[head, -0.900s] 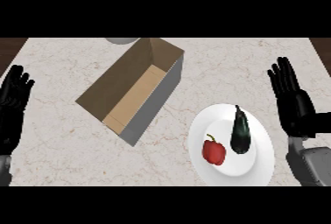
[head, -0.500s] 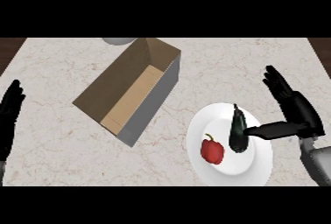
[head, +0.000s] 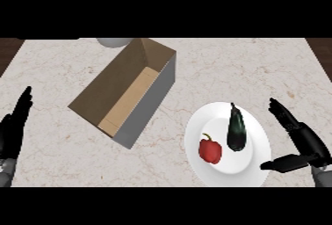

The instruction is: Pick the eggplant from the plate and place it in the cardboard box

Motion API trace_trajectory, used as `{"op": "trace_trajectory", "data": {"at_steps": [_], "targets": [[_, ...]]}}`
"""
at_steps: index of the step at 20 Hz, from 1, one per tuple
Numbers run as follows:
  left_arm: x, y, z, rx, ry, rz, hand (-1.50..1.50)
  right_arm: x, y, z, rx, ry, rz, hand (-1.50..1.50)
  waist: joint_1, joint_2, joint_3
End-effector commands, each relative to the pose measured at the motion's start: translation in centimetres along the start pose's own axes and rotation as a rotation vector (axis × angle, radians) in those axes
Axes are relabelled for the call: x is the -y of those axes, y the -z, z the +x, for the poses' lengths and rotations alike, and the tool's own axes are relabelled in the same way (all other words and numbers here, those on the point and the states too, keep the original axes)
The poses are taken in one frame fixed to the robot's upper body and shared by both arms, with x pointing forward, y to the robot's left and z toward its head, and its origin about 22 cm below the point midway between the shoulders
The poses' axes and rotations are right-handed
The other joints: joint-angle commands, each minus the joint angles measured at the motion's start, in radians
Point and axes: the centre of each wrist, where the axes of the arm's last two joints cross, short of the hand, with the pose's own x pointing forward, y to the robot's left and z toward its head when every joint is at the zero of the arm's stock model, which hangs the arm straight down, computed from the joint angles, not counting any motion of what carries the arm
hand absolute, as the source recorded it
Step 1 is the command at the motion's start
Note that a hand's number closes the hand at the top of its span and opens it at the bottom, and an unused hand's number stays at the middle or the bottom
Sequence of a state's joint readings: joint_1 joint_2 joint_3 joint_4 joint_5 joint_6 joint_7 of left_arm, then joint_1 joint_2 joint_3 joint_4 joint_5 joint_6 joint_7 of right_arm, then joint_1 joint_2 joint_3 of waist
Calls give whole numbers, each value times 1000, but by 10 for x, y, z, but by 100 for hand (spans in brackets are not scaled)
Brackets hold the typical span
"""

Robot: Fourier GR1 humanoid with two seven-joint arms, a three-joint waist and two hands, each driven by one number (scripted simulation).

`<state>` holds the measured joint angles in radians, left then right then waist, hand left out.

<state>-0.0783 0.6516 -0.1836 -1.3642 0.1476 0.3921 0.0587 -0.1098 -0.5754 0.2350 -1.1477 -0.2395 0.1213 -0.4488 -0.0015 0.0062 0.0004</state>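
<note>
Right hand (head: 303,143), fingers straight, beside eggplant (head: 236,130); left hand (head: 13,130) (edge-cropped) straight-fingered.

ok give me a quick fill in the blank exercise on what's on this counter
1. The dark purple eggplant lies on the white round ____.
2. Beside it on the plate lies a ____ bell pepper.
3. The open cardboard box holds ____.
4. The robot's right hand, fingers straight, is at the plate's ____ edge.

Missing words: plate; red; nothing; right

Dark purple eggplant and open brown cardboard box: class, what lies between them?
In the head view, only white plate rim and bare marble counter separate eggplant from box.
</note>
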Motion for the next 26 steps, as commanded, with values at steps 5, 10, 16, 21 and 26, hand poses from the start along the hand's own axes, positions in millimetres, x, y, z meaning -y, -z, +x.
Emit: {"op": "trace_trajectory", "data": {"at_steps": [5,10,16,21,26], "targets": [[13,2,-9,2,8,-17,0,68,14,28,-37,-386,149,-150,10,-2,-1],[4,8,-3,5,17,-43,0,67,51,52,-137,-536,330,-150,28,-2,-1],[-2,19,-4,0,8,-17,0,36,83,78,-285,-682,552,-150,18,-3,-2],[0,14,-3,-9,-4,-27,0,11,109,85,-328,-656,629,-150,12,-5,0],[13,16,-12,-11,20,-1,0,4,123,86,-391,-721,647,-150,6,-5,-1]]}}
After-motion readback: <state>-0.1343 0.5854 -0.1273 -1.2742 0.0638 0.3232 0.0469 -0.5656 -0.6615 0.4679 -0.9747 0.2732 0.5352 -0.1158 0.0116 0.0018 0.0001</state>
